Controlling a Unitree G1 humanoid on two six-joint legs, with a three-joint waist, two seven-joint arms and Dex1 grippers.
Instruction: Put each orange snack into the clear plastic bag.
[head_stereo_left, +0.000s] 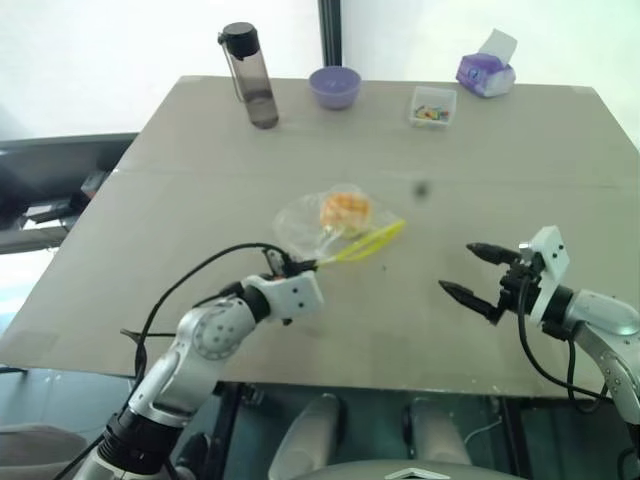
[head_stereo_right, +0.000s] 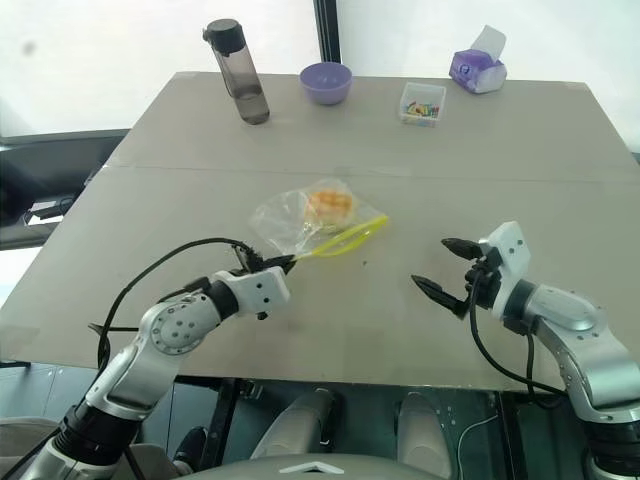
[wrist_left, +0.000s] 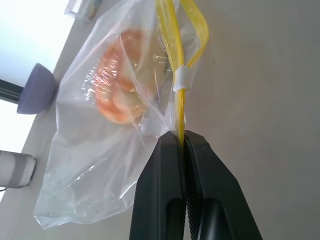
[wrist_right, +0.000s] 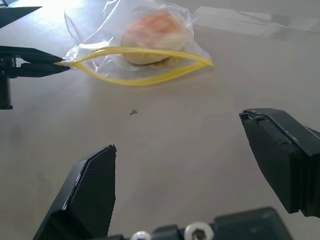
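The orange snack (head_stereo_left: 345, 210) lies inside the clear plastic bag (head_stereo_left: 295, 225), which rests on the table near the middle. The bag's yellow strip (head_stereo_left: 368, 242) gapes open in a loop towards my right side. My left gripper (head_stereo_left: 300, 266) is shut on the near end of that yellow strip (wrist_left: 180, 107), at the bag's corner. In the left wrist view the snack (wrist_left: 120, 85) shows through the crinkled film. My right gripper (head_stereo_left: 455, 267) hovers open over bare table to the right of the bag, with nothing between its fingers (wrist_right: 90, 190).
Along the far edge stand a dark water bottle (head_stereo_left: 250, 75), a purple bowl (head_stereo_left: 334, 86), a small clear box of colourful bits (head_stereo_left: 432, 105) and a purple tissue pack (head_stereo_left: 486, 72). The grey table (head_stereo_left: 180, 200) has bare surface between the grippers.
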